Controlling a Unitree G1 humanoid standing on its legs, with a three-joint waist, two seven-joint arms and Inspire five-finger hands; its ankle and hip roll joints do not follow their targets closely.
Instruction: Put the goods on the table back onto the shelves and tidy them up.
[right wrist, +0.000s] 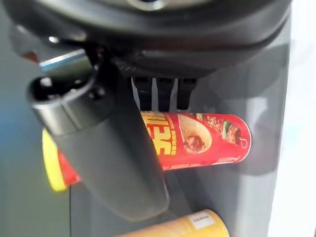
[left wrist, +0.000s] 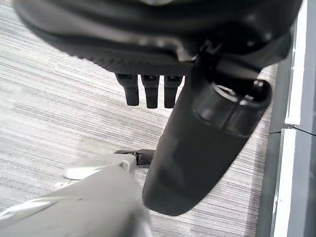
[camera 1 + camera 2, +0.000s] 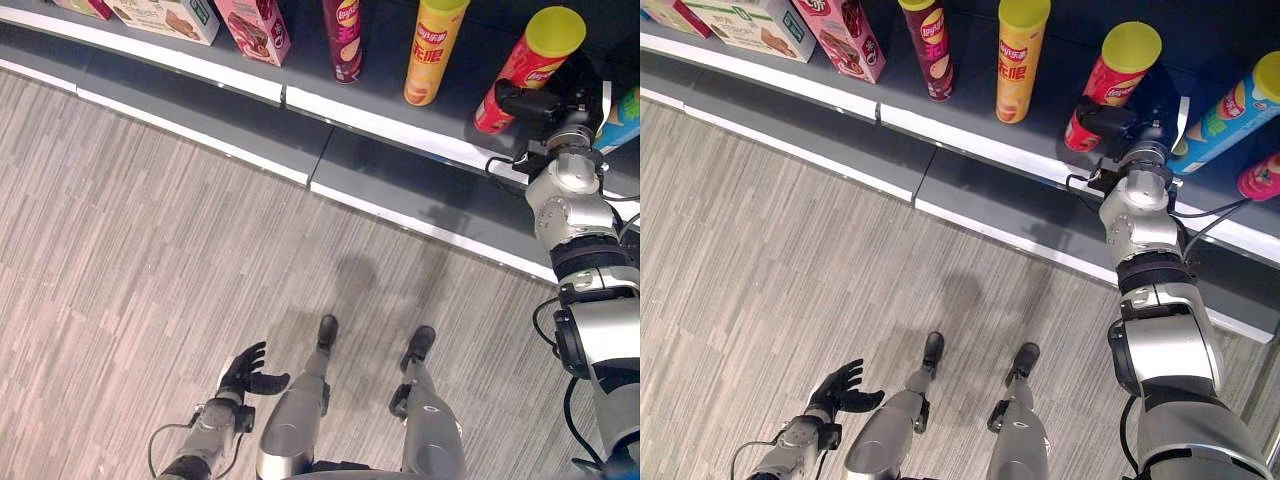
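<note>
Low in the lower left of the frame, the left hand (image 3: 246, 370) hung over the wood-grain floor (image 3: 130, 250), palm inward, its fingers spread loosely and holding nothing. Along the top edge ran the grey shelf (image 3: 380, 105) with its white front strip. On it, from the upper left, stood a pale box (image 3: 165, 17), a pink box (image 3: 255, 27), a maroon can (image 3: 342, 38) and a yellow can (image 3: 432, 50). At the upper right, the right arm stretched straight up to the shelf, and the right hand (image 1: 123, 138) reached the red can (image 3: 525, 68). That can was a tall tube with a yellow lid, upright on the shelf. The thumb lay across its side with the fingers behind it, though whether they gripped could not be told. A blue can (image 3: 1232, 108) stood at the far right.
</note>
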